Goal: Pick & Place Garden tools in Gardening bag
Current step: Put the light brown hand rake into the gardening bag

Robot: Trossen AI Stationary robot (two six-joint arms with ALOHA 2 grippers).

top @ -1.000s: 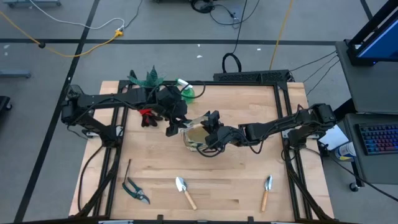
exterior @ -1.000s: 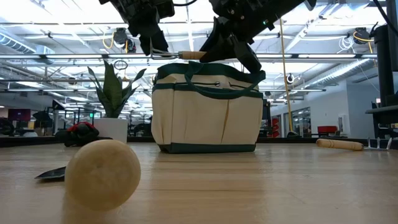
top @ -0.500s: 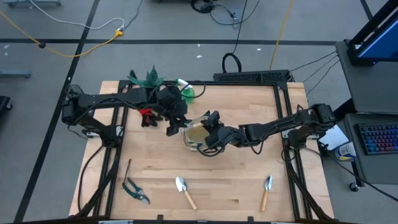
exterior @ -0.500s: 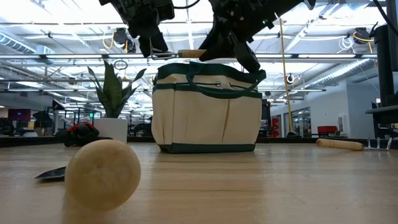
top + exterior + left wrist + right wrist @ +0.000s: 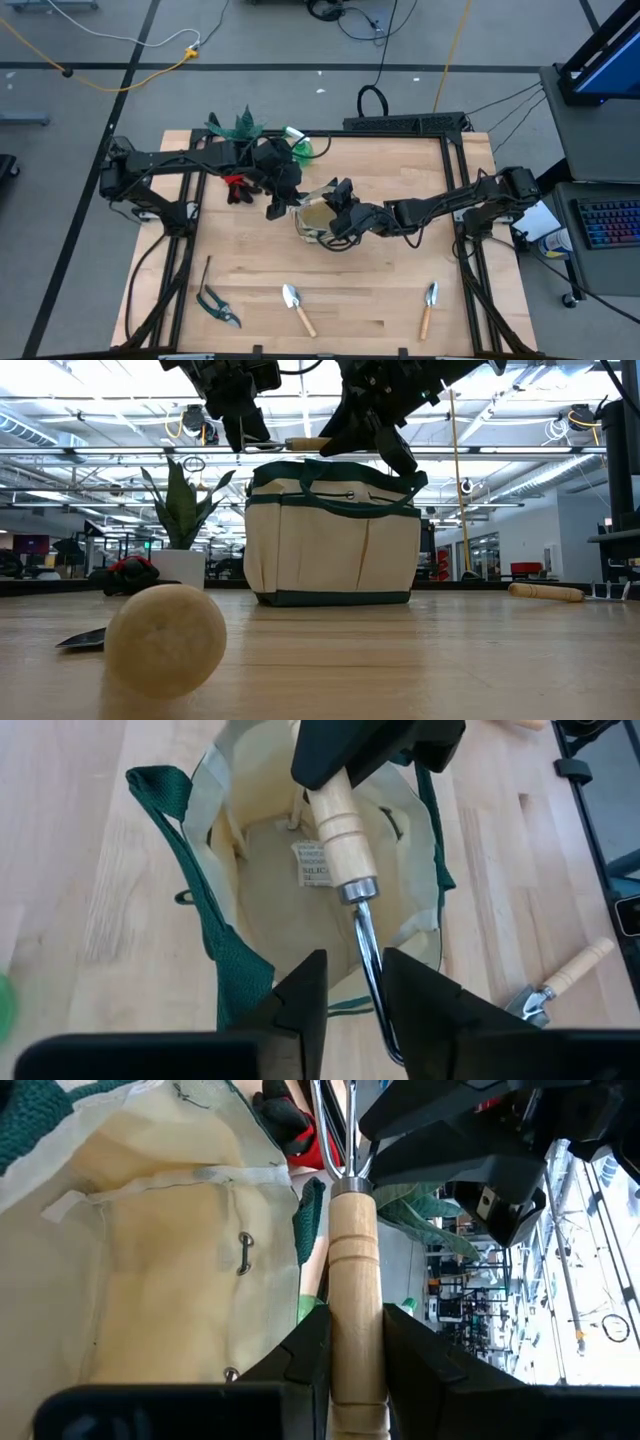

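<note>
With a wooden-handled tool (image 5: pixel 354 1270) in my right gripper, my two arms meet right above the open gardening bag (image 5: pixel 333 540). In the right wrist view my right gripper (image 5: pixel 355 1342) is clamped on the pale turned handle, one dark finger on each side of it. In the left wrist view my left gripper (image 5: pixel 355 995) has its fingers still part open around the tool's thin metal shaft, just past the ferrule. The tool lies roughly level over the bag's mouth in the low view, clear of the rim, and I can see down into the bag's beige lining with a small white label on the inside wall.

From above, the left gripper (image 5: pixel 278 205) reaches in from the left side of the table and the right gripper (image 5: pixel 338 200) from the right, both over the bag (image 5: pixel 312 226), which stands near the middle of the table (image 5: pixel 400 290).

Behind the left arm, at the far edge, I see the spiky plant (image 5: pixel 238 126) and the green spray bottle (image 5: pixel 299 148), with a red item (image 5: pixel 236 186) just beside the arm. Along the near edge lie the pruning shears (image 5: pixel 217 306) and a thin dark tool (image 5: pixel 205 272) at the left. A trowel (image 5: pixel 298 309) is near the middle and a second trowel (image 5: pixel 428 306) is at the right. All are well apart from the bag.
</note>
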